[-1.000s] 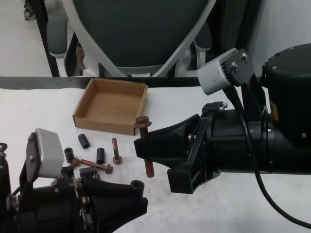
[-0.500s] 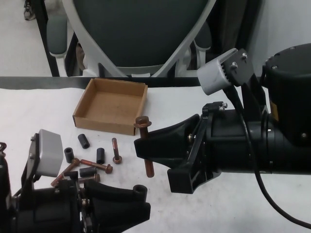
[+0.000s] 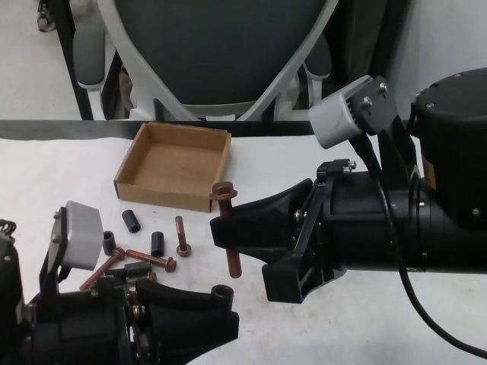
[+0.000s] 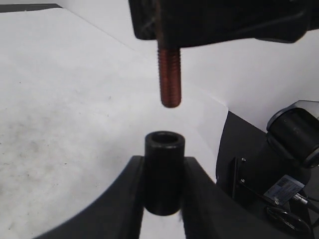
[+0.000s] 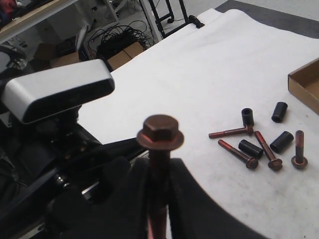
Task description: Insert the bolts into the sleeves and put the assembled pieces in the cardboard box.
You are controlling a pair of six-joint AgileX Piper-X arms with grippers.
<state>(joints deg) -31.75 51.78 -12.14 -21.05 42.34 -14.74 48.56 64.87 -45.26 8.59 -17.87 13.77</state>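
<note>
High view: a coppery bolt [image 3: 233, 262] is pinched upright in the right hand [image 3: 228, 232], its lower end hanging free. Nearer, a black sleeve [image 3: 221, 292] is clamped in the left hand [image 3: 219, 304]. Beyond both hands the open cardboard box [image 3: 163, 195] is set on the white-clothed counter [image 3: 365, 331], with loose bolts [image 3: 152, 258] and spare sleeves [image 3: 157, 243] between it and the left hand.

Left wrist view: the matte cylindrical sleeve is held upright, bore upward, between smooth black fingers [image 4: 124, 199]. The threaded bolt tip is seen just above it, apart.

Right wrist view: the hexagonal flanged head is seen clear above the fingers closed on the shank, with open cloth around.

Clear gap lies between the bolt [image 4: 170, 74] and the sleeve [image 4: 164, 169].
</note>
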